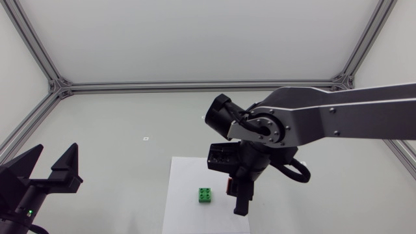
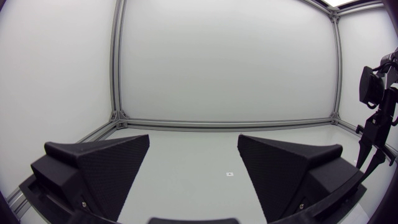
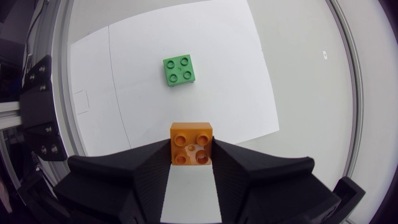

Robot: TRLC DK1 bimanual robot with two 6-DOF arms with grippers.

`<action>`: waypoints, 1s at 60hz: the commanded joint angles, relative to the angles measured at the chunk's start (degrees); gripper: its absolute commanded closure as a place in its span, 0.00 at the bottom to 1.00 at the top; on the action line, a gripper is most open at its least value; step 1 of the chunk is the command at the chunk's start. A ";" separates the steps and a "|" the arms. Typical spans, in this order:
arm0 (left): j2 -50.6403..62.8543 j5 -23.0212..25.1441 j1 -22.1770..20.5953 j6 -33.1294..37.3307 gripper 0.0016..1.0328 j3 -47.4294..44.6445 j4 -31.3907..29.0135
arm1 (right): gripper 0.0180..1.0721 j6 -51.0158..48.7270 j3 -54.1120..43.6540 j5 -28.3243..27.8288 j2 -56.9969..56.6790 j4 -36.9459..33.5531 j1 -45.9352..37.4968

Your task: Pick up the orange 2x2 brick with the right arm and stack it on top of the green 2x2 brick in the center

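A pale grey tabletop (image 1: 117, 123) lies inside a box of plain white panels (image 1: 195, 39), which rise from its far and side edges. Silver aluminium rails (image 1: 195, 85) run along the foot of the panels and up the corners. A white sheet (image 1: 185, 195) lies flat near the front edge, with a tiny white mark (image 1: 146, 138) beyond it. The light is soft and even.

Smooth plastic orange brick (image 3: 192, 140) and green brick (image 3: 180, 69), matt paper sheet (image 3: 230, 81), rough matt-black right pincer (image 3: 191, 155)
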 commanded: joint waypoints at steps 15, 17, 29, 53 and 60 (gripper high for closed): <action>-0.45 0.23 0.17 0.75 0.04 -2.35 -0.78 | 0.65 -3.56 6.88 -0.34 7.11 0.05 4.26; -0.45 0.23 0.17 0.75 0.04 -2.35 -0.78 | 0.65 -3.56 7.49 -0.25 7.73 -0.04 4.78; -0.45 0.23 0.17 0.75 0.04 -2.35 -0.87 | 0.65 -3.82 10.31 0.01 11.33 -0.04 6.01; -0.45 0.23 0.17 0.75 0.04 -2.35 -0.78 | 0.65 -4.61 12.33 0.36 15.20 0.57 6.80; -0.45 0.23 0.17 0.75 0.04 -2.35 -0.78 | 0.65 -4.96 12.68 0.36 15.90 0.84 6.80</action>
